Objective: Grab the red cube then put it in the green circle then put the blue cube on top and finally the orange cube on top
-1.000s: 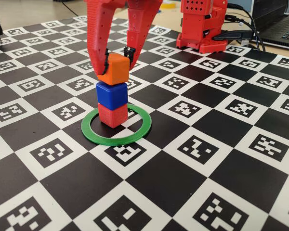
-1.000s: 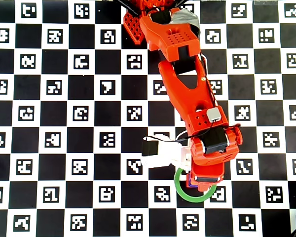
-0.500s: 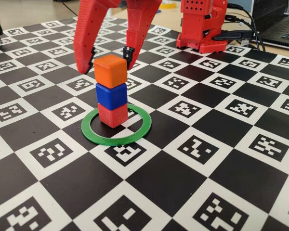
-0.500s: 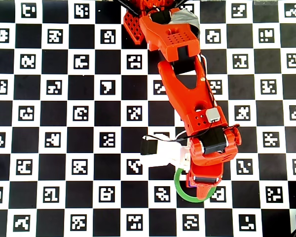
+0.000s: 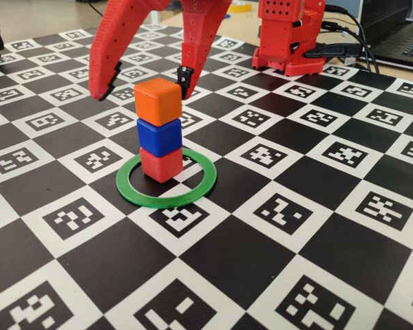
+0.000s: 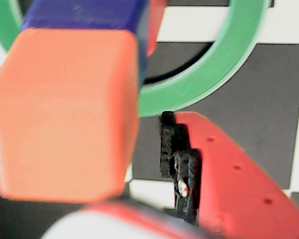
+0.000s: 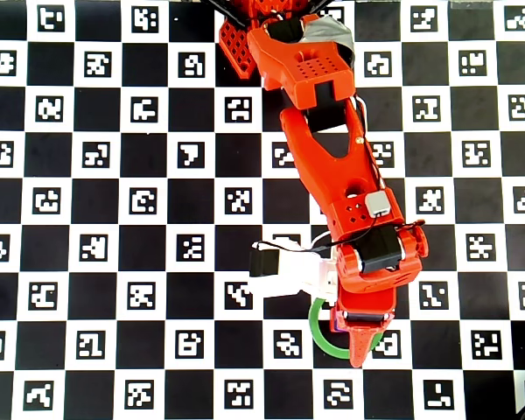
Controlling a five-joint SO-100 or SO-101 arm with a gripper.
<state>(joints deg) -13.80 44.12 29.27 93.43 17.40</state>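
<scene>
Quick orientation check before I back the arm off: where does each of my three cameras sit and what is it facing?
Fixed view: low at the board's front, facing the arm's base; shows the open gripper around the orange cube, blue cube, red cube, green circle.
Wrist view: on the gripper, close above the stack; one finger shows.
Overhead view: straight down; the arm hides the stack.
Shared: the green circle, in all three.

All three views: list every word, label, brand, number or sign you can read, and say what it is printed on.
No readable words, brands or numbers in any view.
The checkered mat carries only black-and-white square marker patterns, not text.
The orange cube, blue cube, red cube, green circle and claw are unmarked.
</scene>
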